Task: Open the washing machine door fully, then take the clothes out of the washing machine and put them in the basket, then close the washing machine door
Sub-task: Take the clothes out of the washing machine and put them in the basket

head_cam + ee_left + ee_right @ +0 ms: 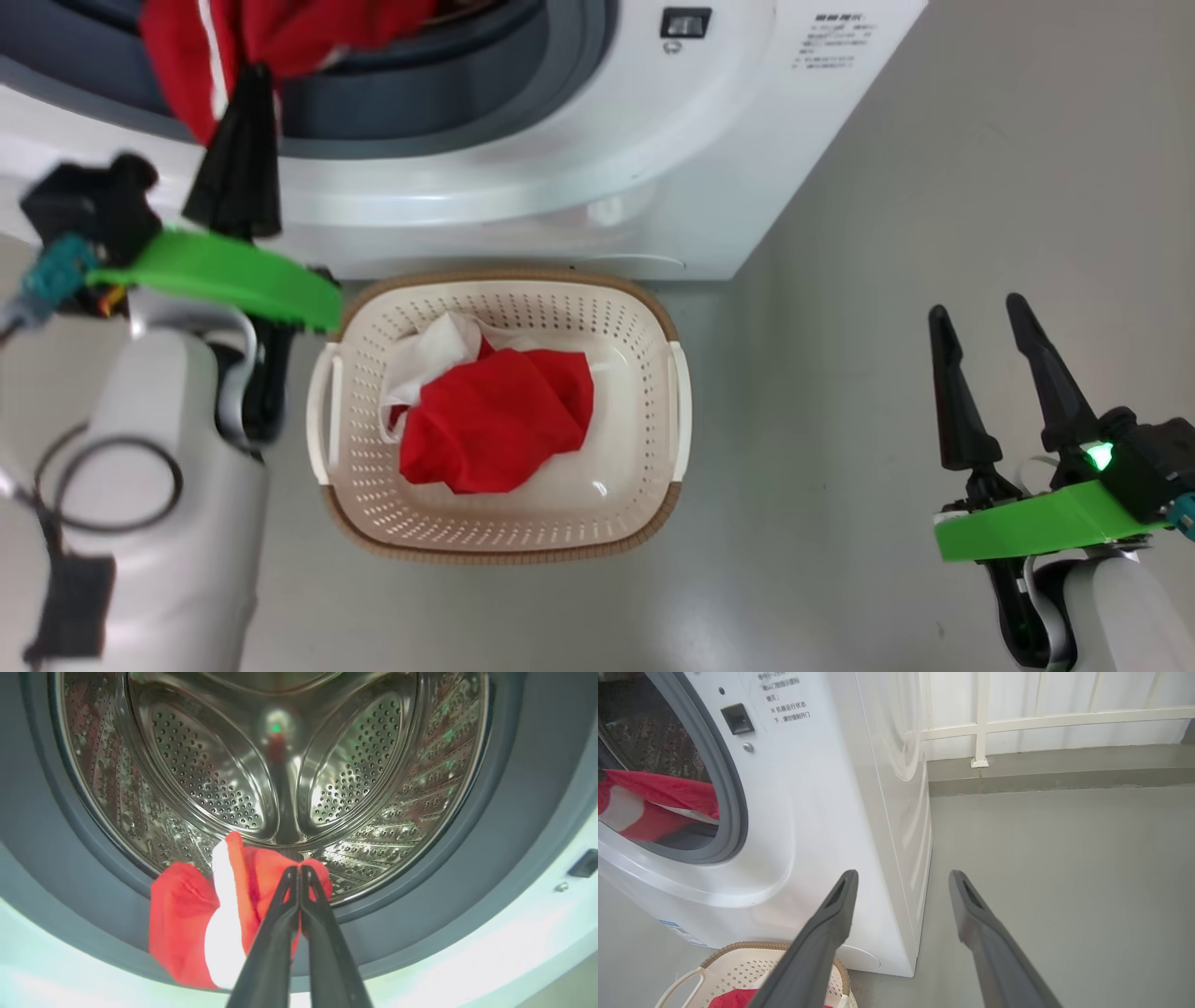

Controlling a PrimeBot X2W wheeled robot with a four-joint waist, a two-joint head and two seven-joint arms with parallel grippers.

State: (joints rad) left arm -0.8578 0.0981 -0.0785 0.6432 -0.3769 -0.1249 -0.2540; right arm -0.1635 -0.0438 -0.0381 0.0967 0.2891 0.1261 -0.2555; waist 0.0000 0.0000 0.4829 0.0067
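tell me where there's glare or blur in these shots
Left wrist view: glare on the drum, washer front bleached near the bottom; head view: evenly lit, small shine in the basket; right wrist view: soft sheen on the washer's side.

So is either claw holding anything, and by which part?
The left claw is shut on the red garment, pinching a fold at its edge. The right claw is open, empty.
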